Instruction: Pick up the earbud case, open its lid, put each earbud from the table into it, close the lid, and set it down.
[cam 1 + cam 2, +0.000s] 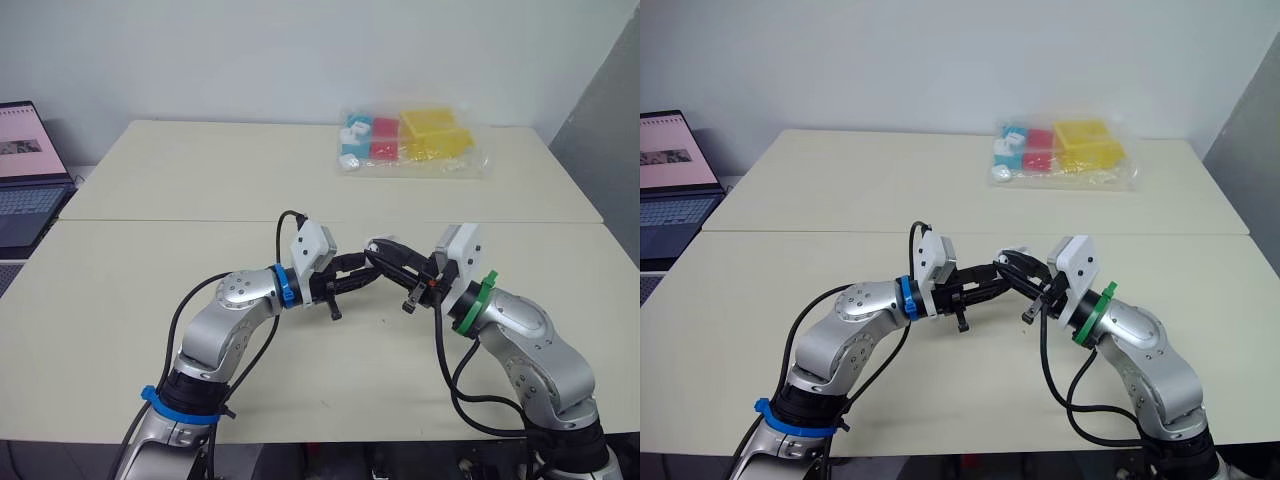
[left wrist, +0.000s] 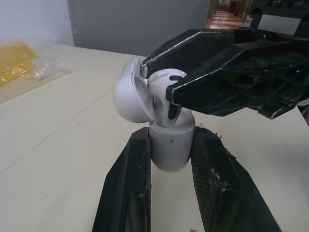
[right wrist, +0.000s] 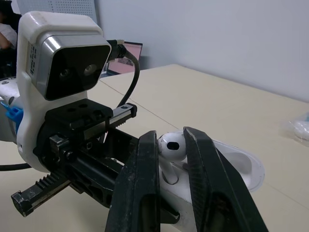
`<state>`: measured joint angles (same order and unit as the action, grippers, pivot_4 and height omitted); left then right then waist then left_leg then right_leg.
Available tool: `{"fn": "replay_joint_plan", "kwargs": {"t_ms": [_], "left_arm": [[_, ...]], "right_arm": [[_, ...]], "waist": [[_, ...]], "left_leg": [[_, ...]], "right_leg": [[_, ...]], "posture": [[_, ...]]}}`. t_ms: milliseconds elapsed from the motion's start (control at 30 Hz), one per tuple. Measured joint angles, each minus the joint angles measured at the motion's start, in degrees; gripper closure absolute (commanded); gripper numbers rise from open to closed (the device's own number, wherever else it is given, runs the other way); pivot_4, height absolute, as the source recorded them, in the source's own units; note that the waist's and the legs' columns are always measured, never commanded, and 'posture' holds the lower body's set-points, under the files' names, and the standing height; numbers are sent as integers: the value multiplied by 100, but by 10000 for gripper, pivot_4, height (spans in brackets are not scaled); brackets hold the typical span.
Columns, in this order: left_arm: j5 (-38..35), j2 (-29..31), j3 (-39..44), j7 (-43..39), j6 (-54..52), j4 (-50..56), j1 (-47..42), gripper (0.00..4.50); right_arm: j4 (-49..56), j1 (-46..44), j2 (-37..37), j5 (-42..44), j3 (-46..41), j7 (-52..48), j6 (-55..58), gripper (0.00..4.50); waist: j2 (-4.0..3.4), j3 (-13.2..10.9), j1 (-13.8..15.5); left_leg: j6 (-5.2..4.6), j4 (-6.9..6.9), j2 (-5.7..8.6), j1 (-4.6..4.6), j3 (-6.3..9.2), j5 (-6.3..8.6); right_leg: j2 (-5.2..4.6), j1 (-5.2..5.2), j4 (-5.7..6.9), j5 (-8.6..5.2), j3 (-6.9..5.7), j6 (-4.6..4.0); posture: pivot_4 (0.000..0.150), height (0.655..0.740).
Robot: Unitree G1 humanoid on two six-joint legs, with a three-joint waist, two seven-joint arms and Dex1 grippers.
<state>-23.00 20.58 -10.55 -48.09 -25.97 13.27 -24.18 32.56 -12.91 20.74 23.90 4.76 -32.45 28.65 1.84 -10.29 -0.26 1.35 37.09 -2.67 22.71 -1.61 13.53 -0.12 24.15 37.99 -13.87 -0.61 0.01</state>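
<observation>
- The right claw (image 3: 171, 134) is clamped on a white earbud (image 3: 172, 147). Its two black fingers pinch the rounded head and the stem points down towards the case.
- The left claw (image 2: 171, 131) is clamped on the lower body of the earbud case (image 2: 171, 147), one finger on each side. It holds the case upright, clear above the desk (image 1: 200, 180) near its front middle.
- The lid (image 2: 126, 94) is swung open and hangs back on its hinge, away from the right claw, so the sockets are exposed.
- The step in hand looks like seating this earbud. The stem seems to sit at or just inside a socket mouth, but I cannot tell how deep.
- To do it well, keep the left claw steady and bring the earbud straight down along the socket's line.
- Let go only once the head sits flush. Part the fingers slowly, so the earbud is not dragged back out.
- The right claw's fingers are close to the open lid and the case rim. A sideways nudge could twist the case in the left grip or knock the lid half shut.
- Far across the desk lies a plastic bag (image 1: 410, 140) of coloured pieces, well apart from the work. A laptop (image 1: 25, 170) stands off the desk's left side.
</observation>
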Motion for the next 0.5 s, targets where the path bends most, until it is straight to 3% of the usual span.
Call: {"fn": "replay_joint_plan", "kwargs": {"t_ms": [500], "left_arm": [[0,12,-33,-20,-101,-36,3,37199]], "right_arm": [[-24,157,-2,364,-64,77,83,41132]], "waist": [[0,0,1]], "left_leg": [[0,0,0,0,1,0]], "right_leg": [[0,0,0,0,0,0]], "posture": [[1500,7387]]}}
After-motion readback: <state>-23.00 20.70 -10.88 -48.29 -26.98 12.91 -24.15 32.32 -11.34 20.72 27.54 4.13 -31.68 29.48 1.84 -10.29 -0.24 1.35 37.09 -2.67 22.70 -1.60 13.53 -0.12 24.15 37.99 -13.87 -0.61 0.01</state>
